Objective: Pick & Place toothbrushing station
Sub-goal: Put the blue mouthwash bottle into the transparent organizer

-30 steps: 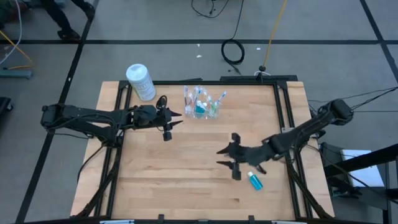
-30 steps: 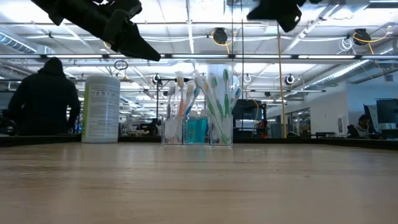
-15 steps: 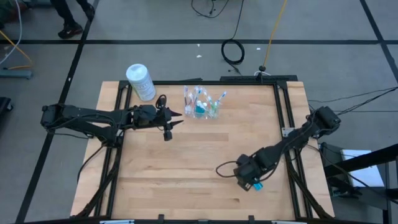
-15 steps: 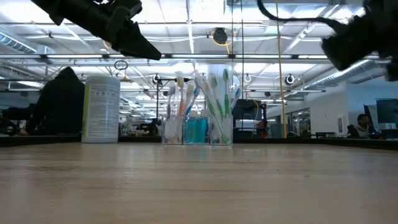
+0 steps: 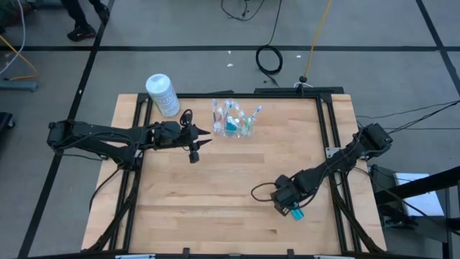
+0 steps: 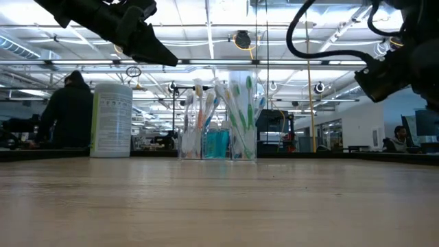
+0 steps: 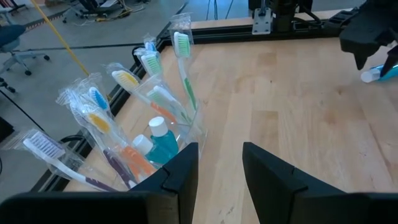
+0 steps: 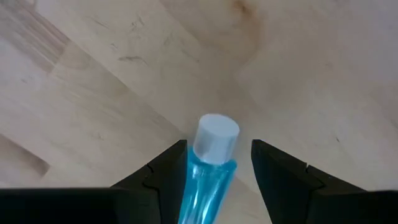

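The toothbrushing station (image 5: 233,119), a clear plastic holder with several wrapped toothbrushes and a teal bottle, stands upright on the table at the far middle; it also shows in the low view (image 6: 219,120) and the left wrist view (image 7: 155,134). My left gripper (image 5: 203,137) is open and just left of it, above the table, its fingers (image 7: 186,171) pointing past it. My right gripper (image 5: 286,206) is open at the near right, pointing down. Its fingers stand on either side of a blue tube (image 8: 214,155) with a white cap, which lies flat on the wood.
A white cylindrical canister (image 5: 162,93) stands at the table's far left corner. Black frame rails (image 5: 327,122) run along the table's sides. Bare wood lies between the two arms (image 5: 230,187). A person in dark clothes (image 6: 65,110) shows in the room beyond.
My right gripper has gone toward the table's near right and down, turning from level to pointing down, and now stands over the blue tube. The holder and the tube have not moved.
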Robot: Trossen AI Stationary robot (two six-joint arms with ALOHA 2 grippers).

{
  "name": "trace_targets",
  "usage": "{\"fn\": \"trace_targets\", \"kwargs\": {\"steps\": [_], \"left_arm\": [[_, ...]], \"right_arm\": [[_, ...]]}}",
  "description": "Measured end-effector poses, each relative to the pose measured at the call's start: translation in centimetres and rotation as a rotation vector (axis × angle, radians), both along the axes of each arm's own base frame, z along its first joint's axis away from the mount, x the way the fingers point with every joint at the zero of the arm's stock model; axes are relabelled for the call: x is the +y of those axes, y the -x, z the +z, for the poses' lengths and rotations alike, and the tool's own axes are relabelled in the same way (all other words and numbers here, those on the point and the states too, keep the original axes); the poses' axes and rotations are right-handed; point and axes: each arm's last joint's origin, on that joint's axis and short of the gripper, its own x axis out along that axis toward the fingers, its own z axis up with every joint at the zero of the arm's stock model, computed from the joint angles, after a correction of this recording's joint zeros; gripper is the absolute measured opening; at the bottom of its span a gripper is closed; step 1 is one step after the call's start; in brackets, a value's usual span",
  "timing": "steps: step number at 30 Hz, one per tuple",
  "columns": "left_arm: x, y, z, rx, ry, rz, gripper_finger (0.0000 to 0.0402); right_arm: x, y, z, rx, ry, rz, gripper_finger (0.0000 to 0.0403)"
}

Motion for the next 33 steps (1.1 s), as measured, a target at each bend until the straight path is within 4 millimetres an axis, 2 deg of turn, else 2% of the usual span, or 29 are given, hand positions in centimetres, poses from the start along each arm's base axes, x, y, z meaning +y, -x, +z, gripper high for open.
{"fn": "trace_targets", "kwargs": {"steps": [11, 19, 23, 28, 33], "left_arm": [[0.0, 0.0, 0.0, 0.0, 0.0, 0.0, 0.0131], [0.0, 0.0, 0.0, 0.002, -0.001, 0.0, 0.0131], [0.0, 0.0, 0.0, 0.003, -0.004, -0.001, 0.0131], [0.0, 0.0, 0.0, 0.005, -0.009, -0.003, 0.0131], [0.0, 0.0, 0.0, 0.007, -0.018, -0.006, 0.0131]], "right_arm": [[-0.1, 0.5, -2.1, -0.05, -0.096, 0.006, 0.0167], [-0.2, 0.6, -2.4, -0.053, -0.09, 0.006, 0.01], [-0.3, 0.6, -2.4, -0.059, -0.092, 0.019, 0.0089], [-0.8, 0.0, -1.5, -0.162, -0.09, 0.041, 0.0102], [-2.2, -1.2, 1.4, -0.416, -0.035, 0.097, 0.009]]}}
